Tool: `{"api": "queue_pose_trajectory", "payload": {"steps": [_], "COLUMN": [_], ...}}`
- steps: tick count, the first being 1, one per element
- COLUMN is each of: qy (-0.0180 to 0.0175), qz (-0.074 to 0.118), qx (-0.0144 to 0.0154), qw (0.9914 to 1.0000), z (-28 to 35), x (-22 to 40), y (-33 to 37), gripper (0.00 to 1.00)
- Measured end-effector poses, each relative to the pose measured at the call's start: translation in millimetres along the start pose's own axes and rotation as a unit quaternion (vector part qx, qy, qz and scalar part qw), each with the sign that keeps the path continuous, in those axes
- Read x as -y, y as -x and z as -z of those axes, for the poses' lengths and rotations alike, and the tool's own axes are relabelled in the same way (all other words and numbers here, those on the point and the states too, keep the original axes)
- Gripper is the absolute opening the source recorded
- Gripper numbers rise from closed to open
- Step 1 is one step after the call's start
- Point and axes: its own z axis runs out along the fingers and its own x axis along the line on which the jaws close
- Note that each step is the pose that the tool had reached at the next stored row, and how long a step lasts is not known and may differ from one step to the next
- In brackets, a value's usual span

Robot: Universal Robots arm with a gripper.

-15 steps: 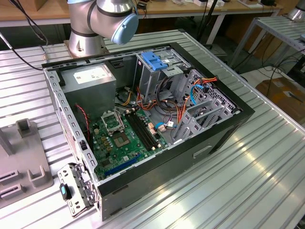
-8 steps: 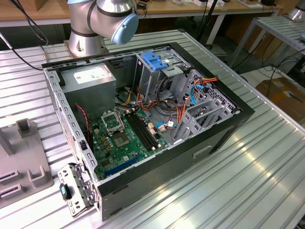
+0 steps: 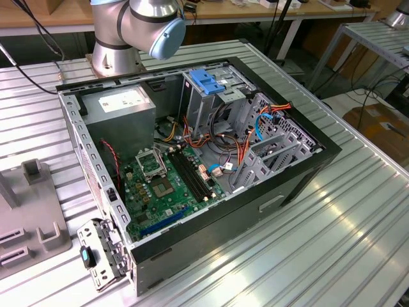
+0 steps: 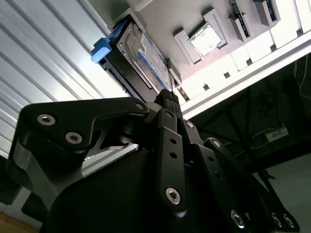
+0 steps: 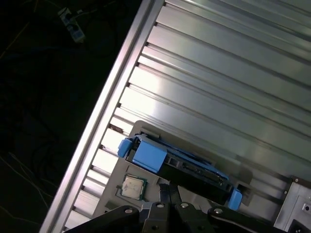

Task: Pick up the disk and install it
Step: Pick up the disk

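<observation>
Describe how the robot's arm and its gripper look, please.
The arm is silver-grey metal with rounded joints, and one joint has a light blue round cap. The gripper is matt black, built of angular hinged links with silver screw heads.

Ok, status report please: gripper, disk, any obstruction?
Gripper above the disk, shut and empty. Disk on edge in its grey holder, outside the computer case. No obstruction seen.

An open computer case [image 3: 268, 204] lies on a ribbed metal table [image 3: 345, 249]. Inside, a grey power supply [image 3: 121, 109] sits beside a green motherboard [image 3: 167, 188]. A blue latch [image 3: 208, 81] tops the drive cage [image 3: 198, 109], with orange and blue cables [image 3: 265, 121] near it. A grey fixture [image 3: 32, 224] lies at the exterior view's left. In both wrist views a processor chip [image 5: 133, 187] [image 4: 205, 40] sits in a grey holder [image 5: 112, 194].
</observation>
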Motion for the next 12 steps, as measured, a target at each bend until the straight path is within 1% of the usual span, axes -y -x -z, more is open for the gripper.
{"api": "queue_pose_trajectory", "payload": {"steps": [5,7,8,10,11,12], "qy": [-0.0014,-0.0027,-0.0034,-0.0042,-0.005,-0.0055], "qz": [0.021,0.038,0.048,0.059,0.071,0.079], "qx": [0.0002,0.0008,0.0011,0.0015,0.0017,0.0017], "qw": [0.99977,0.99928,0.99883,0.99828,0.99744,0.99688], "z": [0.0,0.0,0.0,0.0,0.0,0.0], "x": [0.0,0.0,0.0,0.0,0.0,0.0], "y": [0.0,0.0,0.0,0.0,0.0,0.0], "gripper": [0.11,0.11,0.11,0.11,0.11,0.11]}}
